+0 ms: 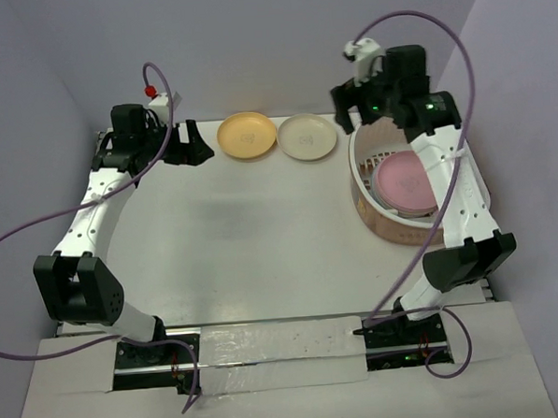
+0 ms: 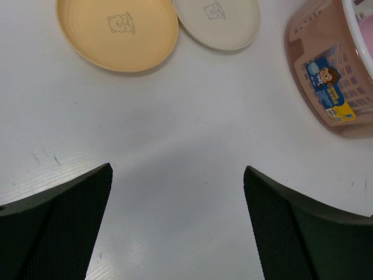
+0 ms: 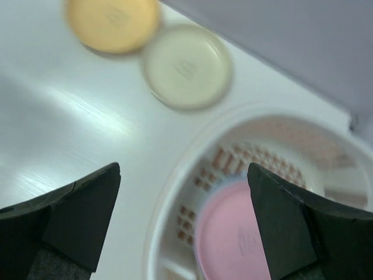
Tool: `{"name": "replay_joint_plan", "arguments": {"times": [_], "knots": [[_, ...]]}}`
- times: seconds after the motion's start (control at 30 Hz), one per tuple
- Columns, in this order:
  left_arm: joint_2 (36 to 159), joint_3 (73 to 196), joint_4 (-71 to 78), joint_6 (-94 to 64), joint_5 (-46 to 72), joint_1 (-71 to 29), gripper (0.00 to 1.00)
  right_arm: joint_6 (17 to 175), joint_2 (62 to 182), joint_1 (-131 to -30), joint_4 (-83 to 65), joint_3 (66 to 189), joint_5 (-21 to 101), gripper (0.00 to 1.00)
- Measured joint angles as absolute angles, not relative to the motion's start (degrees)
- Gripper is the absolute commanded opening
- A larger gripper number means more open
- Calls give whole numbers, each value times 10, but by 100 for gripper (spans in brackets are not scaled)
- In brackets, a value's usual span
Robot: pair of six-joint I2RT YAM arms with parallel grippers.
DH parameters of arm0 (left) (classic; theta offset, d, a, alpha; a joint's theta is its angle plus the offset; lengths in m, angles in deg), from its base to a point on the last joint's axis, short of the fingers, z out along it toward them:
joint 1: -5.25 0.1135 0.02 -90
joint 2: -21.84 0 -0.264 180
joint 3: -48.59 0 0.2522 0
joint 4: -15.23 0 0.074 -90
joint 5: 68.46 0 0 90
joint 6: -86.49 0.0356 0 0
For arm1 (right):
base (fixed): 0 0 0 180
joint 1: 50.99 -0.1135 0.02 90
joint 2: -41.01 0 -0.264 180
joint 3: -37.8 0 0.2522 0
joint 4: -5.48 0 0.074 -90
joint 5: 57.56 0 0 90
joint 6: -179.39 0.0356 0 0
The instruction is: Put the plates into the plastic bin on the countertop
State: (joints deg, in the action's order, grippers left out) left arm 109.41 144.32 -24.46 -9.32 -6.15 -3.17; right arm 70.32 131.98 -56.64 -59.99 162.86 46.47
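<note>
An orange-yellow plate (image 1: 247, 135) (image 2: 117, 32) (image 3: 112, 22) and a cream plate (image 1: 306, 136) (image 2: 218, 21) (image 3: 187, 66) lie side by side at the back of the countertop (image 1: 243, 230). The plastic bin (image 1: 377, 208) (image 2: 326, 70) (image 3: 175, 192) stands at the right with a pink plate (image 1: 405, 183) (image 3: 233, 233) lying flat inside. My right gripper (image 1: 353, 107) (image 3: 183, 175) hangs open above the bin's far-left rim, nothing between its fingers. Left of the orange-yellow plate, my left gripper (image 1: 193, 143) (image 2: 178, 175) stands open and empty.
Lavender walls (image 1: 252, 42) close in the back and both sides. A blue and yellow label (image 2: 329, 87) is stuck on the bin's outer wall. Purple cables (image 1: 420, 33) loop over both arms.
</note>
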Motion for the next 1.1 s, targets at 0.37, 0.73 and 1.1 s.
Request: {"name": "replay_joint_plan", "arguments": {"times": [0.37,0.73,1.1], "knots": [[1090,1419,-248,-85,-171,7,99,680,1517,-722,-547,1717,453,65],[1089,1406,-249,-79,-182,18,99,669,1763,-722,-556,1787,469,62],[1111,1406,-248,-78,-182,22,99,653,1811,-721,-514,1842,451,59]]}}
